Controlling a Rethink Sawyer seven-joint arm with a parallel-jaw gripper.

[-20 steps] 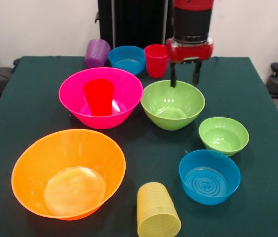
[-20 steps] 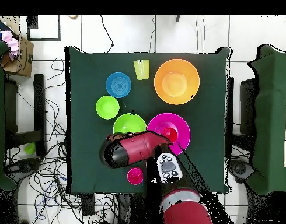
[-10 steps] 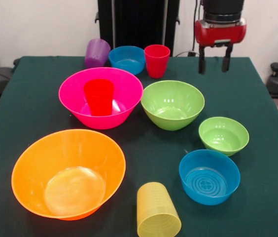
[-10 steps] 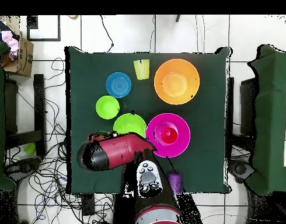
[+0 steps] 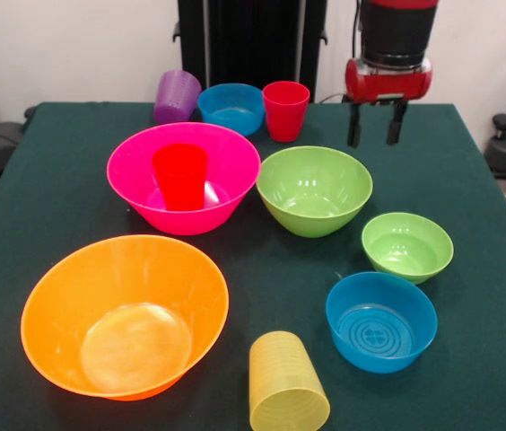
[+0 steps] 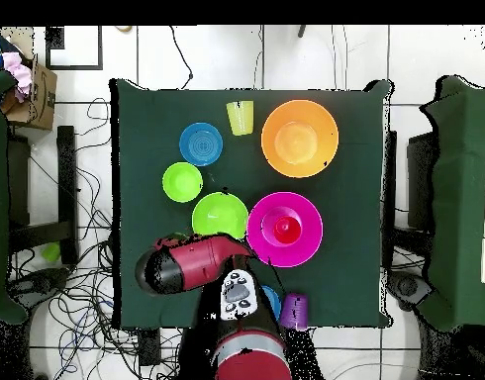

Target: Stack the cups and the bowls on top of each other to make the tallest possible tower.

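My bright red translucent plastic cup (image 5: pixel 180 176) stands upright inside the large hot pink plastic bowl (image 5: pixel 226 153); my gripper (image 5: pixel 371 124) hangs spread, holding nothing.

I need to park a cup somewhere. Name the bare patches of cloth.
Free: the corner beside the small lime green plastic bowl, and the edge left of the large orange plastic bowl. Crowded: the far edge, around the purple plastic cup.

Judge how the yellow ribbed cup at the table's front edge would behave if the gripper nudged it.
The yellow ribbed cup seems to lie tilted on its side, so a push would probably roll it in a curve, since it tapers. Thin translucent plastic suggests it is light and would skid easily. The ribs may give the open gripper some purchase.
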